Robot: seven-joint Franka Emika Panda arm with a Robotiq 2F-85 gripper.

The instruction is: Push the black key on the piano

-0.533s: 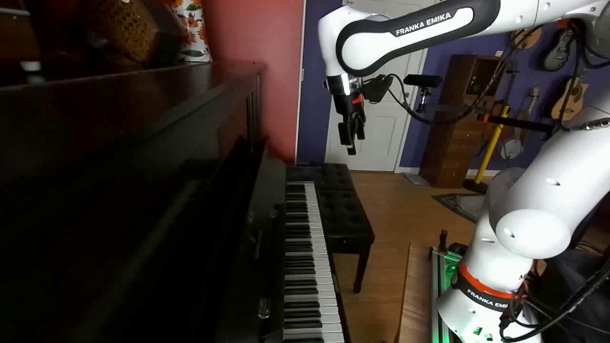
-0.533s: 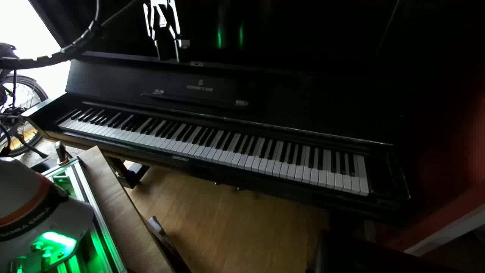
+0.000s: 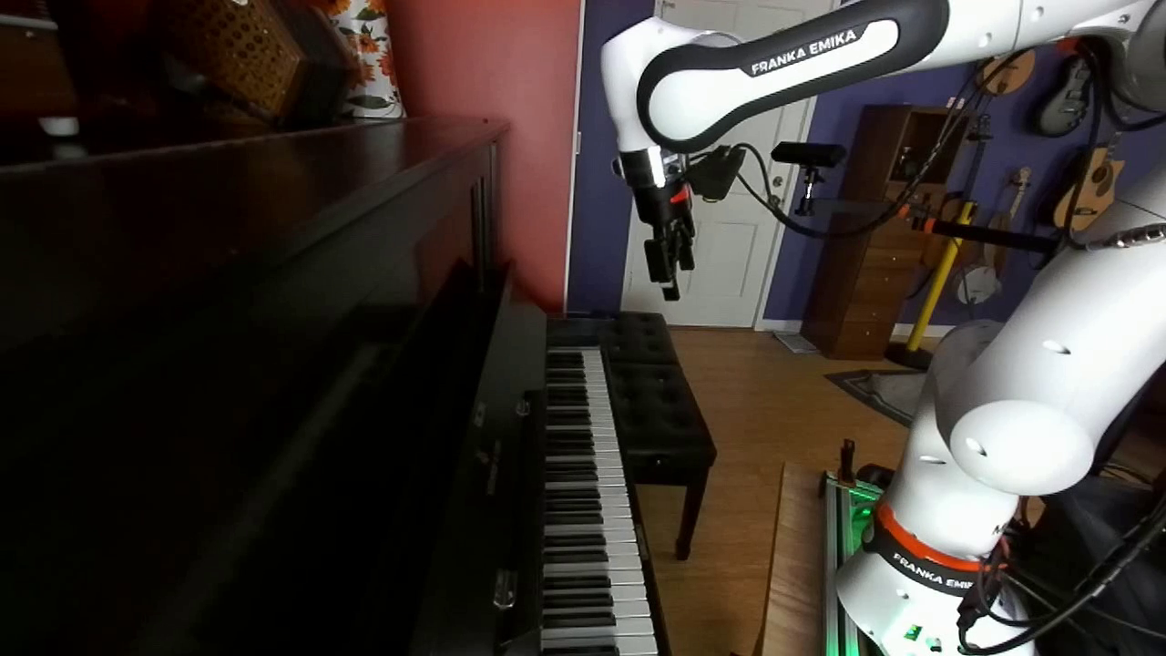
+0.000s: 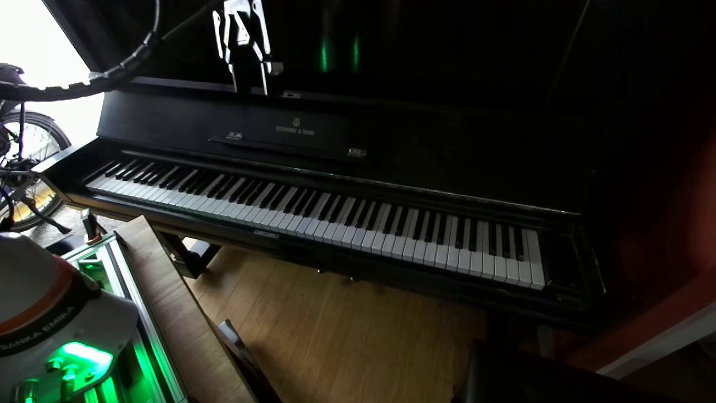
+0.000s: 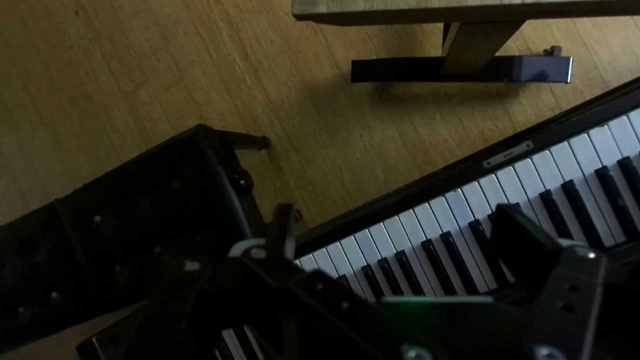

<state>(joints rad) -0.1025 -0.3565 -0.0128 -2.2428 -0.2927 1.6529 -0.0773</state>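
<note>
Hand (image 4: pixel 250 88) shifted slightly lower, jaws apart | dark piano (image 4: pixel 324 159), bench (image 3: pixel 654 405) near it | wooden floor (image 4: pixel 347 330) | red wall (image 3: pixel 492 73)

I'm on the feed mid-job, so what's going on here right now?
The robot arm is at the piano, where the job is to push one of the black keys. At this moment the gripper hangs open and empty in the air, higher than the black keys and touching none of them. No press is under way, and nothing in the views marks which key is meant. A dark padded bench stands beside the piano.
</note>
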